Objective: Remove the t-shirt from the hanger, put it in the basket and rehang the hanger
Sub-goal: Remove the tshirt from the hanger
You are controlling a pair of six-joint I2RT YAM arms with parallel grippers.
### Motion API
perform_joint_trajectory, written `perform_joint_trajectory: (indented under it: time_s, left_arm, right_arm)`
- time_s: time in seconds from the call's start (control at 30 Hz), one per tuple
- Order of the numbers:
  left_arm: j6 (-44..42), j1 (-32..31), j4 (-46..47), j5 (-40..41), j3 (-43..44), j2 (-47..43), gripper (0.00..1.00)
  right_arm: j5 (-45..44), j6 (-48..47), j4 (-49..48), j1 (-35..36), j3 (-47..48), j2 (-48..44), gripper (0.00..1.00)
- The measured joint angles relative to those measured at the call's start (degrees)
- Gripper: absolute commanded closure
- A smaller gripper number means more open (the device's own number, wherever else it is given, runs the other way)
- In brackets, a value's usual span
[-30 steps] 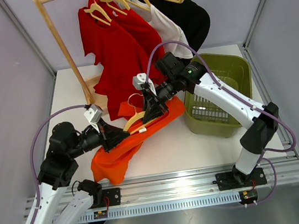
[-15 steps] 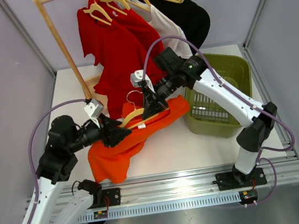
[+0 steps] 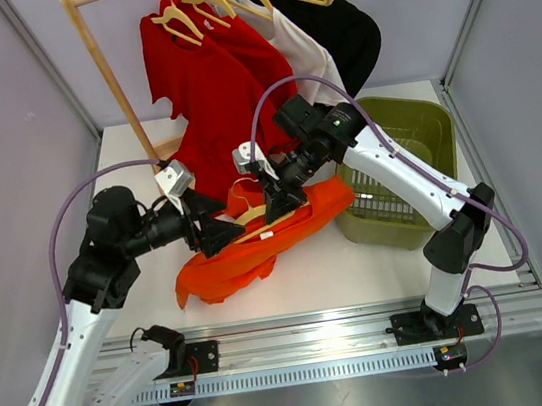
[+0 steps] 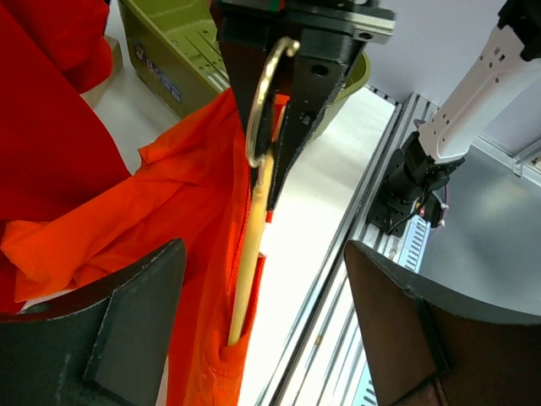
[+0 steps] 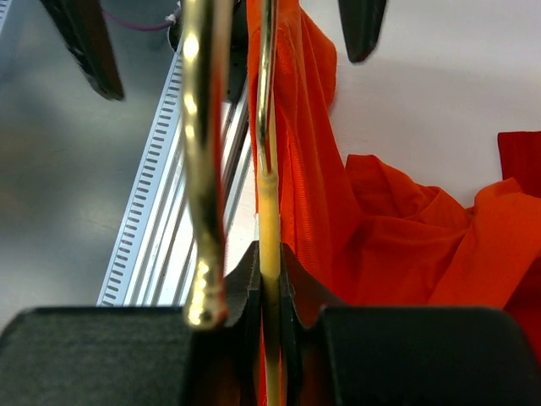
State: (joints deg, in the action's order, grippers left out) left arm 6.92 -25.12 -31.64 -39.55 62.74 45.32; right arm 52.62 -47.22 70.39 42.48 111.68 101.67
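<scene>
An orange t-shirt [image 3: 257, 248] hangs bunched over a wooden hanger [image 3: 253, 222] just above the table's middle. My right gripper [image 3: 279, 202] is shut on the hanger's bar [image 5: 269, 222], beside its gold hook [image 5: 203, 169], with the t-shirt [image 5: 380, 220] draped to the right. My left gripper [image 3: 221, 220] stands open at the hanger's left end. In the left wrist view the hanger [image 4: 252, 245] and the t-shirt [image 4: 190, 211] lie between the spread fingers [image 4: 127, 321] without touching them. The hanger's lower end is tucked inside the cloth.
A wooden rack [image 3: 119, 88] at the back carries red [image 3: 215, 90], white [image 3: 305, 52] and black [image 3: 348, 31] shirts on hangers. A green basket [image 3: 401, 159] stands to the right. A metal rail [image 3: 310, 339] runs along the near edge.
My left gripper has opened and let go of the orange t-shirt. The right gripper has closed on the hanger, and the cloth has bunched toward it.
</scene>
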Motion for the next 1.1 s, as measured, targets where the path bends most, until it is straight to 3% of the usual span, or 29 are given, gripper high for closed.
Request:
perform_joint_trajectory:
  time_s: [0.23, 0.47, 0.73, 0.9, 1.0, 1.07, 1.1]
  left_arm:
    - [-1.7, 0.0, -0.6, -2.6, 0.0, 5.6, 0.29]
    - [-4.1, 0.0, -2.7, -3.5, 0.0, 7.7, 0.48]
    - [-5.4, -0.4, -3.0, -5.0, 0.0, 8.1, 0.55]
    - [-5.6, -1.2, -3.1, -6.1, 0.0, 8.8, 0.66]
    - [-5.6, -1.6, -3.4, -6.6, 0.0, 9.5, 0.79]
    - [-5.4, -1.7, -3.5, -7.1, 0.0, 9.6, 1.00]
    - [-6.0, -1.9, -3.6, -7.5, 0.0, 9.6, 1.00]
  right_arm:
    - [0.1, -0.5, 1.0, 0.9, 0.0, 0.0, 1.00]
    - [0.6, -0.6, 1.9, 1.0, 0.6, 0.0, 1.00]
    - [1.1, -0.6, 3.0, 1.0, 2.0, 0.8, 1.00]
    - [1.7, -0.6, 3.1, 1.0, 2.8, 1.7, 1.00]
    - [2.0, -0.6, 3.3, 1.0, 3.0, 2.1, 1.00]
    - [2.0, -0.6, 3.3, 1.0, 3.1, 2.3, 1.00]
    - [1.9, -0.5, 3.3, 1.0, 3.1, 2.4, 1.00]
